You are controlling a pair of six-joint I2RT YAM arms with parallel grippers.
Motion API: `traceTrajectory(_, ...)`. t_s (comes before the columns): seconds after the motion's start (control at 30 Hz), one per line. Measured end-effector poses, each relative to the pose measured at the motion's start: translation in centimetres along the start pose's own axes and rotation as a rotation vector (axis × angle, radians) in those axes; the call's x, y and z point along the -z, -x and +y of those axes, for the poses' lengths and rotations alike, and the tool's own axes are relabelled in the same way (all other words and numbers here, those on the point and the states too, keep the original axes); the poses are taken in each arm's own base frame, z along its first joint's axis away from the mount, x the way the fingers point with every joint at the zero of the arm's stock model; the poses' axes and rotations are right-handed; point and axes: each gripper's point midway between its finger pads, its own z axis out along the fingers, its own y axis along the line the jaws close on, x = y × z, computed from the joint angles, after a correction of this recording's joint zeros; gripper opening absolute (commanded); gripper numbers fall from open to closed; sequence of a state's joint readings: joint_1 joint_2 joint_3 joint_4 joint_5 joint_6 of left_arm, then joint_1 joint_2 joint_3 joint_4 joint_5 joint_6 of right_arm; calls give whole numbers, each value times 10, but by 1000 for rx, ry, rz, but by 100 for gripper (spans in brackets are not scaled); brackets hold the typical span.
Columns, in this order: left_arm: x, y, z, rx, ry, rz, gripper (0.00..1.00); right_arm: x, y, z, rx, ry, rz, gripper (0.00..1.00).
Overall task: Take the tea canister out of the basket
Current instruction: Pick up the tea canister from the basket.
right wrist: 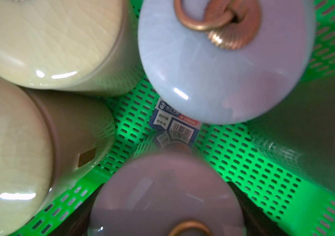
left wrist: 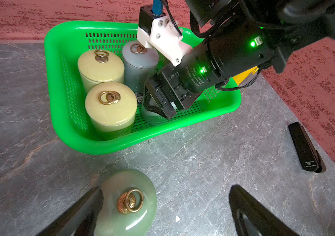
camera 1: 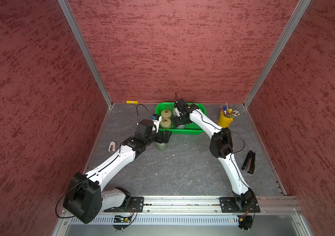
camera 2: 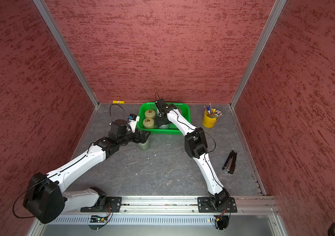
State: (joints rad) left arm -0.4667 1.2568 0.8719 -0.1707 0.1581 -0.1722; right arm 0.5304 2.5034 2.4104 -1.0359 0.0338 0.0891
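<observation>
Presently | right claw (left wrist: pixel 157 111) clamps grey canister (right wrist: pixel 162 190), partly hidden in top views | left claw (left wrist: pixel 166 191) wide, empty

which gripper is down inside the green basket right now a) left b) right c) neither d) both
b: the right gripper is down in the basket, closed around a grey canister, while the left gripper stands open by the green canister on the table outside it.
</observation>
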Motion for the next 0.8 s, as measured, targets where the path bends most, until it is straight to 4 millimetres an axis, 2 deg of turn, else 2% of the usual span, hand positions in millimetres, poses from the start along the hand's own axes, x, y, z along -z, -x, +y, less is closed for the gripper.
traceTrajectory(0.2, 0, 2, 0, 11, 3, -3, 100, 7, -4, -2, 0, -6, 6, 0)
traceTrajectory(0.33, 1, 4, 0, 15, 3, -9, 100, 21, -2, -3, 1, -12, -8, 0)
traceTrajectory(0.67, 2, 5, 7, 32, 19, -11, 100, 99, 21, 4, 16, -14, -147, 0)
traceTrajectory(0.8, 5, 6, 13, 59, 27, -12, 100, 128, 20, 13, 46, -16, -189, 0)
